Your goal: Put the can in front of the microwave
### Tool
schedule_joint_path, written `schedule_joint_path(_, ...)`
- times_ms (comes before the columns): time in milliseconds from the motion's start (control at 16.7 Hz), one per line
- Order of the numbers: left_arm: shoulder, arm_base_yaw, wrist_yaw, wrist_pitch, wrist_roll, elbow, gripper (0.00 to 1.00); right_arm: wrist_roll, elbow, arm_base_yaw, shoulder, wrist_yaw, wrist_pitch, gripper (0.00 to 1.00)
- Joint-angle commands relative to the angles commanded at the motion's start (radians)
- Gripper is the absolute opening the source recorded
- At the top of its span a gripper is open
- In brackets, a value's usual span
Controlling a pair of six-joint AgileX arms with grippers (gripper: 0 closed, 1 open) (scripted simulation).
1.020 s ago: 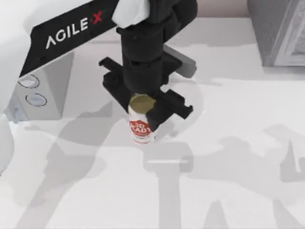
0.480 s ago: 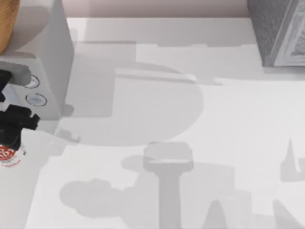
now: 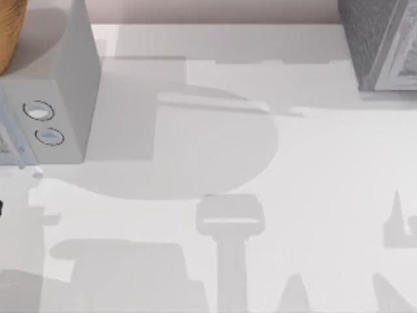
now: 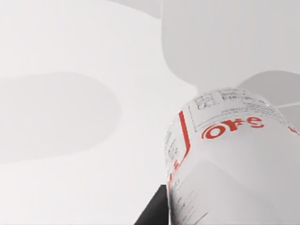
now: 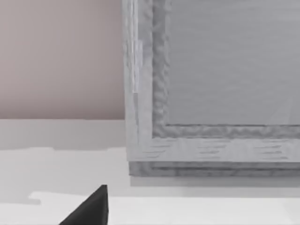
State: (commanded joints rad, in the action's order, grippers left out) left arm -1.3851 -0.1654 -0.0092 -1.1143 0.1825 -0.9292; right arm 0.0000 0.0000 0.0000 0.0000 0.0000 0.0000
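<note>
Left hand (image 4: 152,211) carries the can (image 4: 234,164): in the left wrist view the white cylinder with its red print sits right up against the camera, and a dark sliver of finger shows at its lower side. I judge the fingers to be closed on the can's wall, since it hangs above the pale surface (image 4: 70,70) rather than standing on it.

From above, the microwave (image 3: 62,98) stands at the left edge of the surface, its two ringed dials (image 3: 38,111) facing the near side. The bare patch just in front of that face looks like the spot to set the can down.

As for handling, I expect the can to be light, rigid and smooth-sided, so it may slip or twist if squeezed loosely. The best hold is across the middle of the round wall, fingers on opposite sides, keeping it upright. Being tall and narrow, it could tip if released at a tilt.

Right hand (image 5: 89,211) is parked near the speckled grey box (image 5: 211,93) at the far right; whether its fingers are spread I cannot tell.
</note>
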Motion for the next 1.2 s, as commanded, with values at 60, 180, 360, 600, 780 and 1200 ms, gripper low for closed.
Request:
schedule_joint_path(60, 0.000, 0.000, 0.000, 0.000, 0.000, 0.000, 0.00, 0.000, 0.000, 0.000, 0.000, 0.000, 0.000, 1.00)
schedule_joint_path(180, -0.003, 0.004, 0.000, -0.003, 0.002, -0.001, 0.00, 0.000, 0.000, 0.000, 0.000, 0.000, 0.000, 1.00)
schedule_joint_path(360, -0.005, 0.001, 0.000, 0.020, 0.001, 0.015, 0.00, 0.000, 0.000, 0.000, 0.000, 0.000, 0.000, 1.00)
schedule_joint_path(600, -0.008, -0.001, 0.000, 0.034, 0.001, 0.026, 0.00, 0.000, 0.000, 0.000, 0.000, 0.000, 0.000, 1.00)
schedule_joint_path(780, -0.008, -0.001, 0.000, 0.034, 0.001, 0.026, 0.15, 0.000, 0.000, 0.000, 0.000, 0.000, 0.000, 1.00)
schedule_joint_path(1200, -0.008, -0.001, 0.000, 0.034, 0.001, 0.026, 0.68, 0.000, 0.000, 0.000, 0.000, 0.000, 0.000, 1.00)
